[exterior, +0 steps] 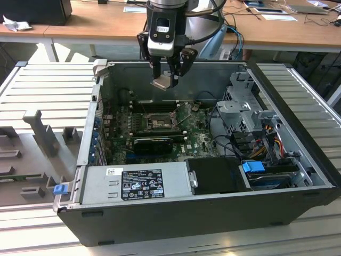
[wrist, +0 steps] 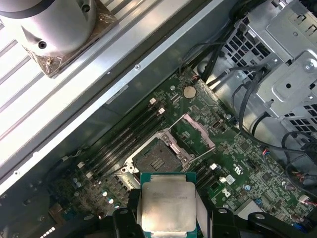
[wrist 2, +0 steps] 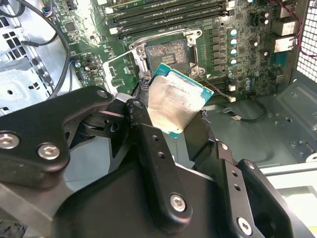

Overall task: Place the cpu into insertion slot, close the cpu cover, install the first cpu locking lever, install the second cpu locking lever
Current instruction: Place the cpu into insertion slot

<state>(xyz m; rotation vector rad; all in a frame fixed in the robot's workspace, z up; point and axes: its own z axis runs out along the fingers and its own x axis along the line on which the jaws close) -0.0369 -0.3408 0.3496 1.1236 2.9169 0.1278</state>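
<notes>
Tool (exterior: 166,80) fingers were clamped on the cpu (exterior: 162,82), pinching it by two opposite edges with its pale metal face showing in both wrist views (cpu (wrist 2: 173,106), (wrist: 167,206); tool (wrist 2: 171,119), (wrist: 168,218)). In the exterior view the chip hung in the upper middle of the frame. It was above the open computer case (exterior: 213,213) and well clear of the green board (exterior: 197,141), and it looked slightly tilted rather than flat.

Below it, near the middle of the exterior view, lay the insertion slot (exterior: 154,122), bare and dark inside its silvery rim (also (wrist 2: 166,52), (wrist: 153,159)). The cpu cover (wrist: 195,133) stood swung open just beside the slot, so the socket was free to receive the chip. Long black memory slots (wrist: 129,134) ran alongside the slot. A grey power supply (exterior: 138,184) filled the case's near edge, low in the exterior view. The case sat on a ribbed grey desk (exterior: 48,90).

The step in hand looked like the placing itself, with nothing seated yet. To do it well:

- The chip would have to be levelled and its corners squared to the slot's rim before going down.
- The descent should be straight and gentle, because a skewed or pressed landing would likely harm the contacts.
- The fingers should stay clear of the raised cover.
- The tool should let go only once the chip sat flat within the rim.
</notes>
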